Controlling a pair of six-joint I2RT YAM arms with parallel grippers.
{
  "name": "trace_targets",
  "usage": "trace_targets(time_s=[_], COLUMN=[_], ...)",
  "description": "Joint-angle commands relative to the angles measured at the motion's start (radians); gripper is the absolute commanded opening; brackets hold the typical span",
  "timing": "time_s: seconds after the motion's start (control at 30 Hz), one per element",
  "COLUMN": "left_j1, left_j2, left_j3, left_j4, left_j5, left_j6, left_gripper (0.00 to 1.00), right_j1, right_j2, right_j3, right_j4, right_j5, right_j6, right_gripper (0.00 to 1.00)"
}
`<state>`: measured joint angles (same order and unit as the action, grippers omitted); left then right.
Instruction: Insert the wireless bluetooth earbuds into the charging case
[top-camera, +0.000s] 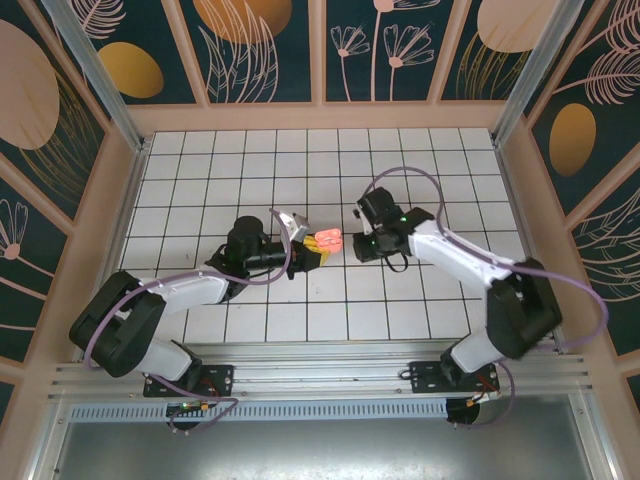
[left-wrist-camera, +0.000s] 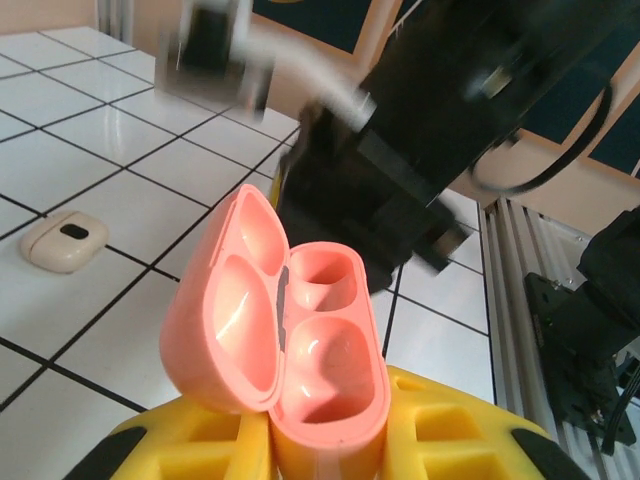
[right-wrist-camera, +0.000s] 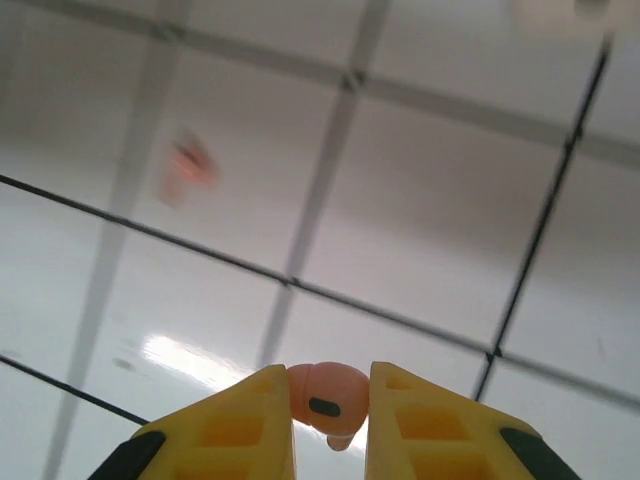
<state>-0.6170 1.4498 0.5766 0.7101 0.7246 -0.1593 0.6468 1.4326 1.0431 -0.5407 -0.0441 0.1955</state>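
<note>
Right fingers (right-wrist-camera: 235, 430) pinch one earbud (right-wrist-camera: 325, 395); left fingers (left-wrist-camera: 190, 445) clamp the charging case (left-wrist-camera: 300, 340) open-side up to receive it

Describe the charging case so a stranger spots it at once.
Look to the middle of the white tiled table. The left pincer holds the charging case: salmon-pink, hinged open, two empty wells, unlike the cream pebble on the tiles.
</note>
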Motion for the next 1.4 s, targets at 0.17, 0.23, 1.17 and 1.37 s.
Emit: trace_targets(time_s=[0.17, 0.23, 1.17, 1.37], left_j1=[0.003, -0.003, -0.052, -0.050], left_j2=[-0.020, -0.032, -0.173, -0.172], left_j3=[-0.029, -0.025, -0.011, -0.006], left_j4=[0.071, 0.044, -0.074, -0.061], left_j5=[0.008, -0.008, -0.118, -0.118], left_j6=[0.166, 0.209, 0.347, 0.320], left_gripper=[0.23, 0.23, 0.20, 0.20], right_j1=[0.060, 0.071, 0.113, 0.115], right_j2=[-0.338, -0.405, -0.469, -0.459], right_j3=[-0.235, -0.287, -0.451, -0.448], right_j4=[0.483, 0.566, 0.823, 0.804], right_j5=[-0.057, -0.092, -0.226, -0.217], right_j6=[-0.076, -0.078, -0.074, -0.088], right_gripper=[0.20, 0.21, 0.19, 0.19])
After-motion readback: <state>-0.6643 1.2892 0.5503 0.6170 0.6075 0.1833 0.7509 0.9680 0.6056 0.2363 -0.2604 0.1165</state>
